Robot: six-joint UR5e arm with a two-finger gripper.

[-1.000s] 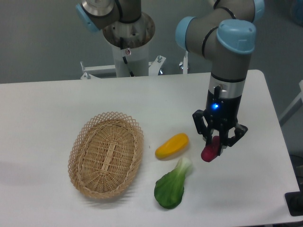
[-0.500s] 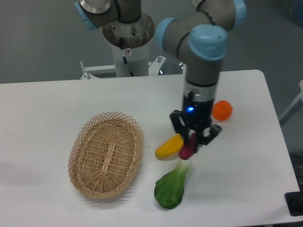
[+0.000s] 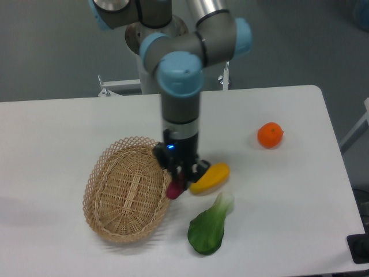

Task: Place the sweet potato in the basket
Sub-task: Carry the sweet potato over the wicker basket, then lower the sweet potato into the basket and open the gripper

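The magenta-red sweet potato (image 3: 174, 188) hangs in my gripper (image 3: 180, 175), which is shut on it. It is held in the air just over the right rim of the tan wicker basket (image 3: 128, 188), with only its lower end showing below the fingers. The basket lies on the white table at left of centre and holds nothing that I can see.
A yellow-orange oblong vegetable (image 3: 210, 178) lies just right of the gripper, well below it on the table. A green bok choy (image 3: 209, 227) lies in front of that. A round orange fruit (image 3: 270, 135) sits at the right. The arm's base (image 3: 155, 63) stands behind the table.
The arm has swung left across the table carrying the sweet potato, from the right side past the yellow vegetable to the basket's right rim. The orange fruit is now uncovered.
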